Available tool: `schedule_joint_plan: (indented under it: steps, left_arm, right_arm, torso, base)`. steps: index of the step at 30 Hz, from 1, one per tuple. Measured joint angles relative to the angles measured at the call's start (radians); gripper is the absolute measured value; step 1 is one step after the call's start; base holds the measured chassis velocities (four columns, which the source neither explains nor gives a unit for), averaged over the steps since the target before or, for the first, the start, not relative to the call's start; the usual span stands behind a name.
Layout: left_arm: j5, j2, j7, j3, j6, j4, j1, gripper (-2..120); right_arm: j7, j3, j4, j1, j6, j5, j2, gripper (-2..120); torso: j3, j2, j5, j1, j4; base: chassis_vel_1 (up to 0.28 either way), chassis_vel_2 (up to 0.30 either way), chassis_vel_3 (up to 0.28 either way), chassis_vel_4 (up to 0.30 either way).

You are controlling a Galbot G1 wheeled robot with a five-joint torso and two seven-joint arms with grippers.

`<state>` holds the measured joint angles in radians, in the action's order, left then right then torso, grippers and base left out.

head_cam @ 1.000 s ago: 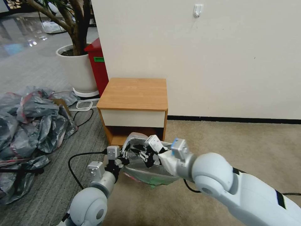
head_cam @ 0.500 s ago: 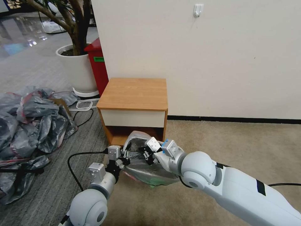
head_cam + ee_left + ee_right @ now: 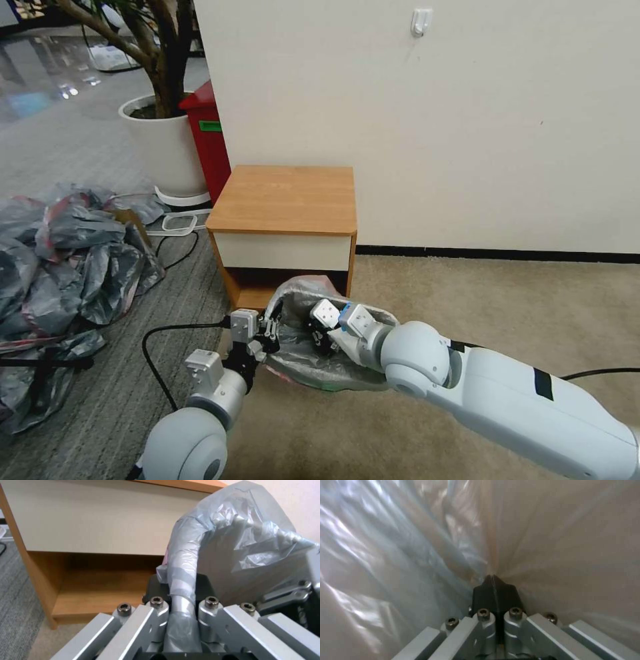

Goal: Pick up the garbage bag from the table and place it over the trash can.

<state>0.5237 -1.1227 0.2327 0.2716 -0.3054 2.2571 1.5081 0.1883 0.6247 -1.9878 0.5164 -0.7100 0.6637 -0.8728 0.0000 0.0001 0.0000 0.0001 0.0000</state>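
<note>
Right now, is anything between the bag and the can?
Nothing visible. The bag hangs in the air before the table; the left gripper pinches its rim, and the right gripper is shut on its film.

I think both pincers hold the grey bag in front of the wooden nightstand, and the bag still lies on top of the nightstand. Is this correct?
Not quite. The garbage bag is not on top of the table; the head view shows it held up in the air in front. The rest holds: the left pincer is shut on a twisted strand of it and the right pincer is shut on its film.
</note>
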Motion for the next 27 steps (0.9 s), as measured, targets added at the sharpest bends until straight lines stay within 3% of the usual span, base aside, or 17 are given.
schedule_joint_plan:
  steps: [14,19,27]
  left_arm:
    - [0.005,-0.010,0.000,-0.008,-0.004,0.000,-0.012,7]
    - [0.001,-0.017,0.002,-0.019,-0.021,0.000,-0.035,7]
    - [0.002,-0.021,0.007,-0.022,-0.046,0.008,-0.052,7]
  right_arm:
    - [-0.045,0.125,0.047,-0.136,0.000,-0.056,0.021,0]
    - [0.059,0.212,0.040,-0.193,0.000,0.060,0.015,0]
    - [0.091,0.261,0.053,-0.215,0.000,0.093,0.016,0]
  torso:
    - [0.000,0.000,-0.0001,0.000,0.0000]
    - [0.000,0.000,-0.0001,0.000,0.0000]
    - [0.000,0.000,0.0000,0.000,0.0000]
  base:
    - [0.000,0.000,0.000,0.000]
    - [0.000,0.000,0.000,0.000]
    - [0.000,0.000,0.000,0.000]
